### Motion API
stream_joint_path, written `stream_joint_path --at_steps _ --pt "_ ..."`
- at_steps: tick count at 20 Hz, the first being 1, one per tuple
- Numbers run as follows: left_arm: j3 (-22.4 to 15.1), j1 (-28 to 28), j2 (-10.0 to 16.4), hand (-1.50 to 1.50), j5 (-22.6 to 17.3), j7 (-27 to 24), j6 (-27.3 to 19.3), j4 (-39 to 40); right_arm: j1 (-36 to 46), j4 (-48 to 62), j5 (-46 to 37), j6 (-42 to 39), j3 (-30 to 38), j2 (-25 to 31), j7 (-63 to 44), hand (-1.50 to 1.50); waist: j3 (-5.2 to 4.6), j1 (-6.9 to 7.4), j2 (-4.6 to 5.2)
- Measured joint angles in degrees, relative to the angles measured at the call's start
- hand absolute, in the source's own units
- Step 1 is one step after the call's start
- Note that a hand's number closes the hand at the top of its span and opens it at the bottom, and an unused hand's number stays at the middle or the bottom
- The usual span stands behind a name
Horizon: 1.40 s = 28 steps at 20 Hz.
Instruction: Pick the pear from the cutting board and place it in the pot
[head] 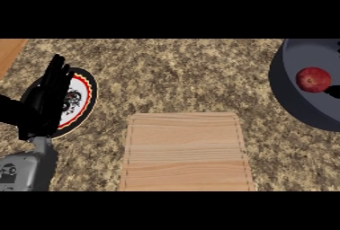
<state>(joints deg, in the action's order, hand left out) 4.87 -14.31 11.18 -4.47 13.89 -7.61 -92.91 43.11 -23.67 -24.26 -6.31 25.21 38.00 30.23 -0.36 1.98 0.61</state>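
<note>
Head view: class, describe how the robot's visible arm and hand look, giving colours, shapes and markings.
The left hand is black, with long, slim fingers. Its forearm is a smooth, rounded grey casing with a small dark marking near the picture's left edge. No cables show.

Cut off by right edge: pot (292, 96), only its left wall and part of its floor showing. Dark patch beside the red fruit (313, 79) at that edge, too little in view to tell what. Hidden behind left hand (50, 96): left part of plate (83, 96); pattern in its middle too small to read. Cut at lower edge: near end of cutting board (186, 152), and left forearm (26, 170). Clipped at top left corner: strip of wood (10, 51) beside the table (172, 72).
</note>
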Motion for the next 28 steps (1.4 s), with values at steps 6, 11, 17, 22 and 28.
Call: stream_joint_path --at_steps 6,11,17,22,28 --pt "0.2 -0.2 0.2 0.0 0.2 0.4 -0.1 -0.6 2.0 6.0 7.6 -6.8 7.4 3.0 2.5 -1.5 0.45 0.12 0.24" --pt "0.6 -0.3 0.0 0.0 0.2 -0.3 -0.1 -0.1 1.2 9.9 10.5 -12.7 10.6 8.4 4.2 -1.5 0.57 0.16 0.43" --pt "0.4 1.0 0.0 0.0 0.2 -0.7 0.4 -1.0 -1.4 12.7 12.1 -19.9 12.4 14.7 5.4 -1.5 0.68 0.34 0.5" --pt "0.2 1.3 -0.3 0.0 0.3 -0.7 0.3 -1.4 -4.2 13.3 12.4 -22.2 12.7 17.7 5.7 -1.5 0.78 0.48 0.62" --pt "0.5 1.0 -0.1 0.0 0.2 -0.3 0.5 -1.3 -6.3 13.1 12.5 -23.0 12.7 19.2 5.9 -1.5 0.87 0.52 0.7"
